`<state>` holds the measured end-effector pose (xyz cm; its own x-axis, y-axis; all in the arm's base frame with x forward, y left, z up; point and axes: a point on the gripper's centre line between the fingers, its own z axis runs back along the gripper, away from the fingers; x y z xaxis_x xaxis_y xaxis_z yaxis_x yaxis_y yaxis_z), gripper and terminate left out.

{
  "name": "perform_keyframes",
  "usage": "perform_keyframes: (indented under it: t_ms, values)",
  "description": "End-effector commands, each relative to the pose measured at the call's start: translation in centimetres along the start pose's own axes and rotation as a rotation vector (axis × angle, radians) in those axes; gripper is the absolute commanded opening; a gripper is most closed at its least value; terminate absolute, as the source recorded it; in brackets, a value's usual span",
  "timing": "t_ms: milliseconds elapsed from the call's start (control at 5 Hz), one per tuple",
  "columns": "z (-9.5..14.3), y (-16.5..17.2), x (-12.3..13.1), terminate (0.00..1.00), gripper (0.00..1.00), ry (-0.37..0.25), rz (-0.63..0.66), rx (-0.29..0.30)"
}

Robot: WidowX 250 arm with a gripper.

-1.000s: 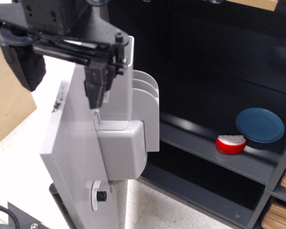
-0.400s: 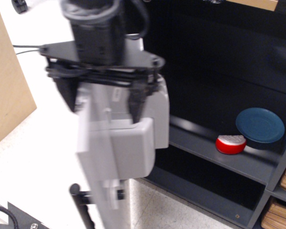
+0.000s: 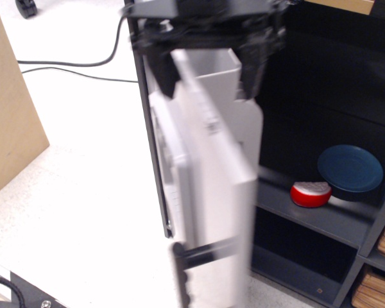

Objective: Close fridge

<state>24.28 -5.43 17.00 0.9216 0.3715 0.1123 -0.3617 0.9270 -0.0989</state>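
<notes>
The fridge (image 3: pixel 321 115) is a dark grey shelved cabinet filling the right side. Its silver-grey door (image 3: pixel 212 192) is seen nearly edge-on and blurred with motion, standing partly open in front of the cabinet's left side. A black bar handle (image 3: pixel 179 276) shows at the door's lower front, and a grey inner bin (image 3: pixel 213 70) at its top. My gripper (image 3: pixel 205 70) is at the top of the frame, open, straddling the door's top. One of its fingers (image 3: pixel 162 74) is on the outer side and the other on the inner side.
A red-and-white object (image 3: pixel 310 194) and a blue plate (image 3: pixel 350 170) sit on the middle shelf. A tan wooden panel (image 3: pixel 9 115) stands at the left. A black cable (image 3: pixel 64 67) crosses the floor. Wicker baskets (image 3: pixel 378 289) are at the lower right.
The door has swung right toward the cabinet, from wide open to nearly edge-on. My gripper moved right and up with the door's top edge.
</notes>
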Motion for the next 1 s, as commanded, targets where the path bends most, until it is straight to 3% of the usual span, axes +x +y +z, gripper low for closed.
perform_keyframes:
  t_ms: [0,200,400,600,800]
  values:
    - [3.4,-3.5,2.2,0.0,1.0,-0.077,-0.014,-0.081]
    - [3.7,-2.3,0.3,0.0,1.0,-0.055,-0.106,-0.072]
    - [1.7,-1.1,-1.6,0.0,1.0,-0.065,-0.207,-0.013]
    - [-2.0,-0.8,-1.9,0.0,1.0,-0.068,-0.27,0.038]
    - [-4.9,-2.2,-1.1,0.0,1.0,-0.087,-0.309,0.038]
